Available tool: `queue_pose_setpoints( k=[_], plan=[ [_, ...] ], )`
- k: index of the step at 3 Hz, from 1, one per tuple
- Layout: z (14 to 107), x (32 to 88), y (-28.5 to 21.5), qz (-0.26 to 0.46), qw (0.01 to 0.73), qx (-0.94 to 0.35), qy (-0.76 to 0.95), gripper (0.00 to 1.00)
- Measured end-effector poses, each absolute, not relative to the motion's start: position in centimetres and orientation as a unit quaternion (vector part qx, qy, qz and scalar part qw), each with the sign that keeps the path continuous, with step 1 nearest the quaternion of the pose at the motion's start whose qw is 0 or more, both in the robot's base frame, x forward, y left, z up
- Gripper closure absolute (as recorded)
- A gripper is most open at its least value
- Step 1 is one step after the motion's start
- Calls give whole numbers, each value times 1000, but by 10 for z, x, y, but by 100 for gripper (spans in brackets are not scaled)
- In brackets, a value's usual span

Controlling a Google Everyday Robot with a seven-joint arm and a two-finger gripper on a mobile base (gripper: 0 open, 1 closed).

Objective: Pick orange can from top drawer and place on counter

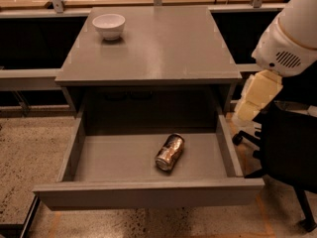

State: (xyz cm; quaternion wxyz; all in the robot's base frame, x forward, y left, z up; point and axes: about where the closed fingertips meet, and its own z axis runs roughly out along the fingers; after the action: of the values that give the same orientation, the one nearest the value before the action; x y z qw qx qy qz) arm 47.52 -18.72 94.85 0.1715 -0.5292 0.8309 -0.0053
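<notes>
The orange can (170, 151) lies on its side on the floor of the open top drawer (148, 192), right of the middle, with its silver end toward the front. The counter (153, 43) is the grey top of the cabinet above the drawer. My gripper (255, 97) is the cream part hanging under the white arm (290, 33) at the right. It is beside the cabinet's right edge, above and right of the can and well apart from it. It holds nothing that I can see.
A white bowl (109, 26) stands on the counter's back left corner. A black office chair (290, 152) stands right of the drawer, under the arm. Dark shelves flank the cabinet on both sides. The floor is speckled.
</notes>
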Motion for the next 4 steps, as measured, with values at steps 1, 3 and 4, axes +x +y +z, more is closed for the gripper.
queue_pose_setpoints(
  k=[1,3,4],
  plan=[
    [952,474,-197,-3,177,-511,841,0],
    [904,504,-170,54,206,-391,895,0],
    [868,519,-143,46,182,-352,917,0]
  ],
)
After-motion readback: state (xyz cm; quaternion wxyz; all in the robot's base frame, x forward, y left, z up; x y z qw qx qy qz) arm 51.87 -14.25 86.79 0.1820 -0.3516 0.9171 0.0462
